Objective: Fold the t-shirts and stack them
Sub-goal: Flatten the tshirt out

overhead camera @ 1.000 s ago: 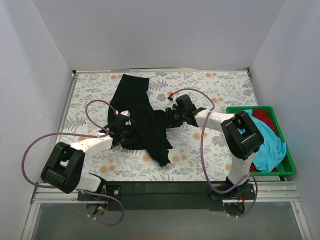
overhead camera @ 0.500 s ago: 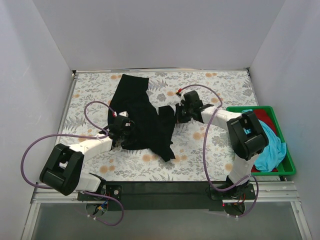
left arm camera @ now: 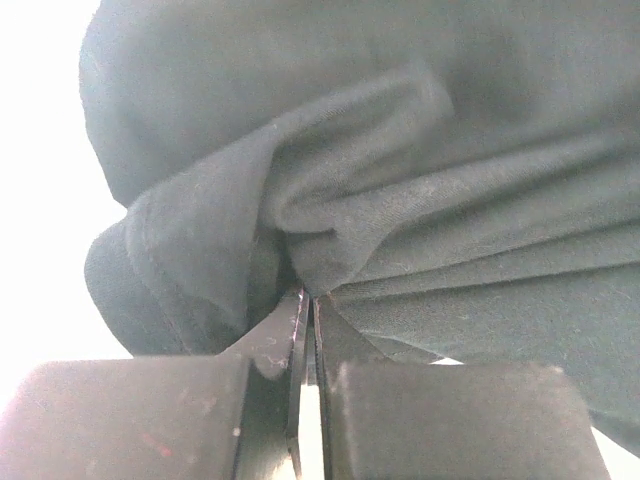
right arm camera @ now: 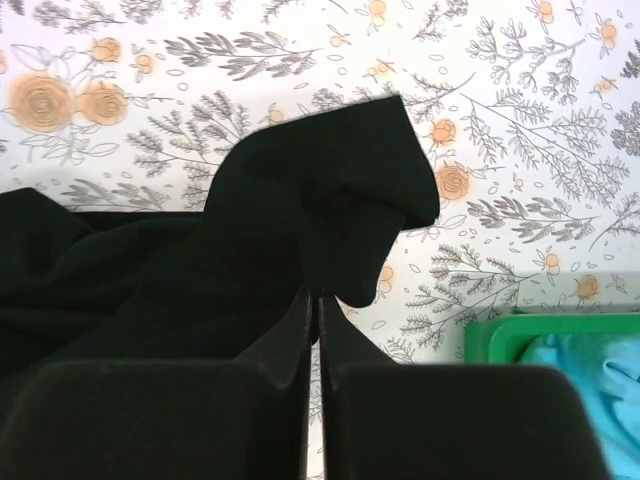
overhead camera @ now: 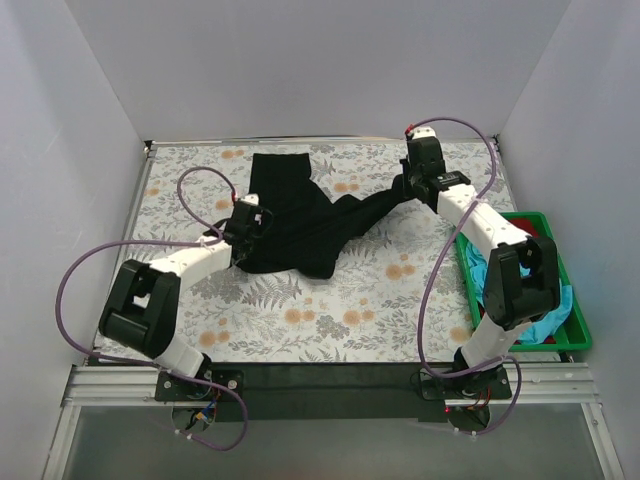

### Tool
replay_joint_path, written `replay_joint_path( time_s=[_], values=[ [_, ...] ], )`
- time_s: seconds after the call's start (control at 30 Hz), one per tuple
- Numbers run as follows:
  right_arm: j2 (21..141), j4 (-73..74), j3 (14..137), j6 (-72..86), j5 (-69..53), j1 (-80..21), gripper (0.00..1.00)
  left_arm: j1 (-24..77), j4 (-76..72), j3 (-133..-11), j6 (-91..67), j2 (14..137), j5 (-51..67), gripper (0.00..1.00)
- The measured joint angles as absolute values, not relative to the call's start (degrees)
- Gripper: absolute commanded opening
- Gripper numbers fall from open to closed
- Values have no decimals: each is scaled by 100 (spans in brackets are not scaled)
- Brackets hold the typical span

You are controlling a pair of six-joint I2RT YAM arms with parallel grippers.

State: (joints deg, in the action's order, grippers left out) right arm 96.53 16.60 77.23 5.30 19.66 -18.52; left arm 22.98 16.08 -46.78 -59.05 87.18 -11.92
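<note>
two tip-buried end effectors (left arm camera: 308,296) (right arm camera: 313,293), black t-shirt (overhead camera: 290,225)

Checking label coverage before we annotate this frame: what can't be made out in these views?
Top view: the right arm covers most of the green tray, hiding how the turquoise shirt lies in it.
Left wrist: the black t-shirt fills the frame, background blown out white; which part the left gripper pinches is unclear.
Right wrist: the tray is cut off by the frame edge and the right gripper's body.
</note>
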Motion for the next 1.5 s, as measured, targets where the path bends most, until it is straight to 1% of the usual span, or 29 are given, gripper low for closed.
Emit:
replay_joint_path(
  time_s=[0.07, 0.1, 0.17, 0.2, 0.3, 0.37, 0.43, 0.47, 0.5, 0.6, 0.63, 0.7, 0.8, 1.07, 1.27, 1.37, 1.5],
  values=[
    [9719, 1789, 7758, 576, 2084, -1852, 21, 2134, 1549, -5017, -5623, 8997, -1308, 0],
    [9730, 1868, 7758, 567, 2119, -1850, 30, 2049, 1525, -5205, -5492, 9144, -1332, 0],
    [9730, 2008, 7756, 582, 2163, -1841, 36, 1929, 1509, -5559, -5301, 9395, -1361, 0],
    [9703, 2008, 7725, 574, 2150, -1857, 41, 1890, 1525, -5769, -5231, 9529, -1323, 0],
    [9483, 2003, 7496, 558, 1931, -1942, 43, 1796, 1514, -6329, -5199, 9747, -937, 0],
    [9231, 2005, 7247, 569, 1693, -2112, 43, 1798, 1466, -6497, -5295, 9710, -644, 1],
    [8976, 2001, 7008, 589, 1393, -2329, 44, 1813, 1431, -6490, -5502, 9568, -303, 6],
    [8825, 1935, 6847, 613, 1205, -2429, 45, 1813, 1402, -6416, -5627, 9478, -176, 11],
    [8672, 1903, 6676, 650, 1007, -2534, 47, 1813, 1365, -6237, -5800, 9301, 19, 15],
    [8270, 1793, 6160, 757, 532, -2665, 48, 1820, 1334, -5417, -6292, 8639, 377, 32],
    [8189, 1780, 6036, 779, 451, -2665, 49, 1820, 1365, -5183, -6431, 8464, 425, 34],
    [8014, 1747, 5758, 845, 314, -2657, 49, 1837, 1518, -4716, -6849, 8112, 513, 33],
    [7854, 1682, 5481, 904, 211, -2637, 49, 1863, 1691, -4375, -7380, 7913, 541, 32],
    [7758, 1509, 5192, 930, 148, -2633, 49, 2209, 1551, -3887, -8897, 7830, 602, 36],
    [7758, 1431, 5164, 928, 215, -2626, 49, 2532, 978, -3837, -9579, 8300, 600, 36],
    [7758, 1376, 5164, 930, 266, -2596, 49, 2633, 819, -3857, -9784, 8674, 556, 34],
    [7762, 1293, 5164, 985, 301, -2493, 49, 2689, 613, -3951, -9915, 8860, 489, 32]
  ],
)
